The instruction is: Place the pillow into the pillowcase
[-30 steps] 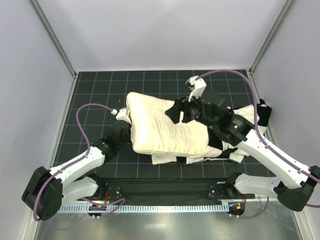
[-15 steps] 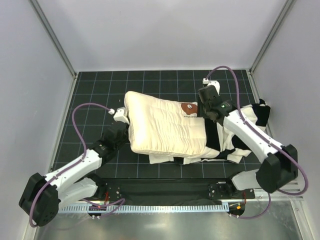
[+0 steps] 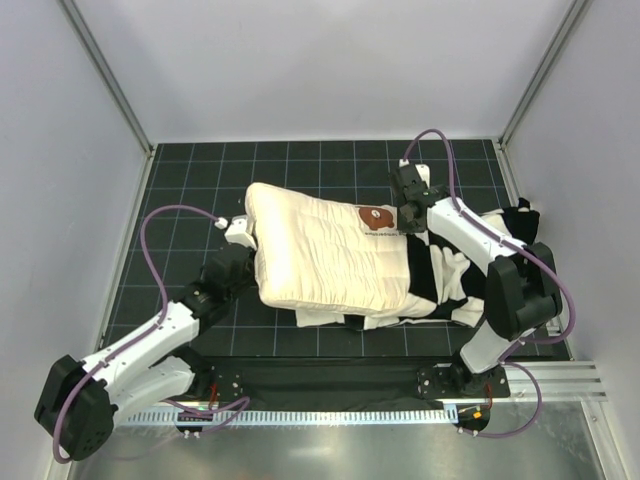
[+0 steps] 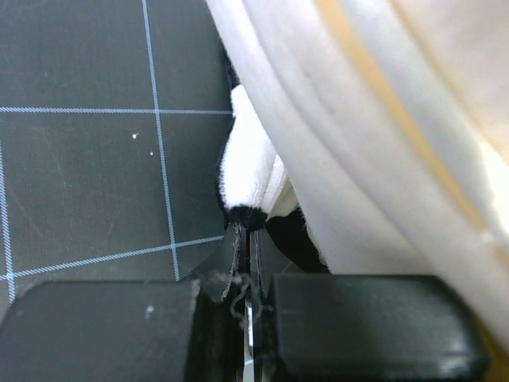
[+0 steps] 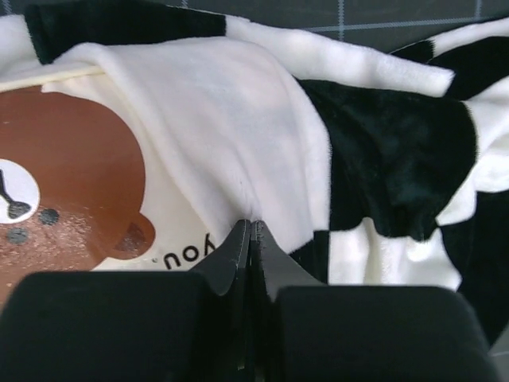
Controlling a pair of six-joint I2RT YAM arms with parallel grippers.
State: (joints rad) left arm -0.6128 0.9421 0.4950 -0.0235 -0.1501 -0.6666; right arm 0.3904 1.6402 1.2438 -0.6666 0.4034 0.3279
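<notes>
pillow (image 3: pixel 325 255) mid-table on black grid mat (image 3: pixel 190 190), lying over checkered pillowcase (image 3: pixel 452 285) — right end partly covered. left gripper (image 4: pixel 245 231) pinched tight on case edge; right gripper (image 5: pixel 249 227) clamped on case rim beside bear mark (image 3: pixel 376 216).

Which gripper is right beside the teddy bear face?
The right gripper, pinching the pillowcase next to the bear face; the left gripper is at the pillow's opposite end.
</notes>
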